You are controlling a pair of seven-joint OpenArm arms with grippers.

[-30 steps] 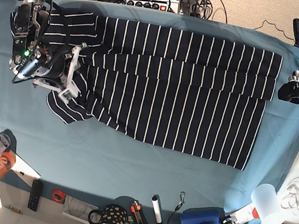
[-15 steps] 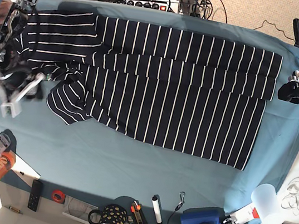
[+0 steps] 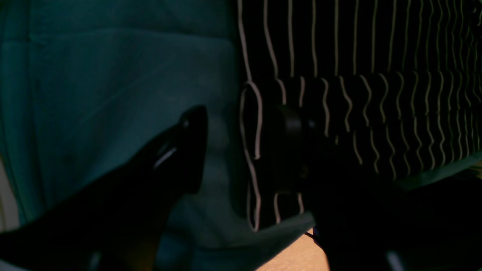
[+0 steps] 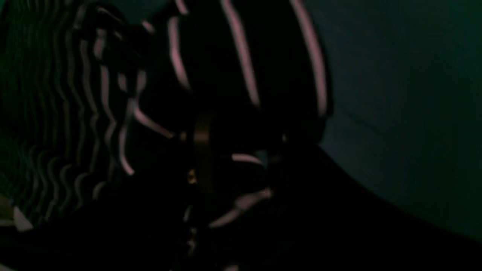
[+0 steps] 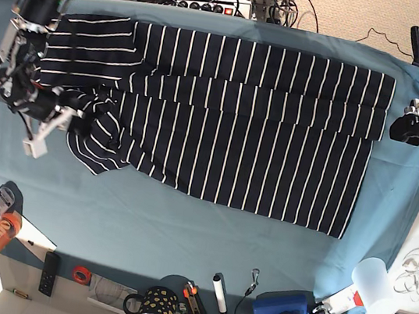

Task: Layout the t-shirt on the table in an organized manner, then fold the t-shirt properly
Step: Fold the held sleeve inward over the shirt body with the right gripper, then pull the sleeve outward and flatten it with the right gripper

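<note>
Left wrist view: the left tool stands spread, one finger over bare teal bench, the other over the t-shirt at its hem corner; nothing is pinched.

Right wrist view: dark; striped cloth bunches against the right tool; whether it pinches cannot be told.

Base view: the t-shirt lies long axis left to right. Its crumpled sleeve is beside the right tool, the nearer arm for smoothing it.
</note>
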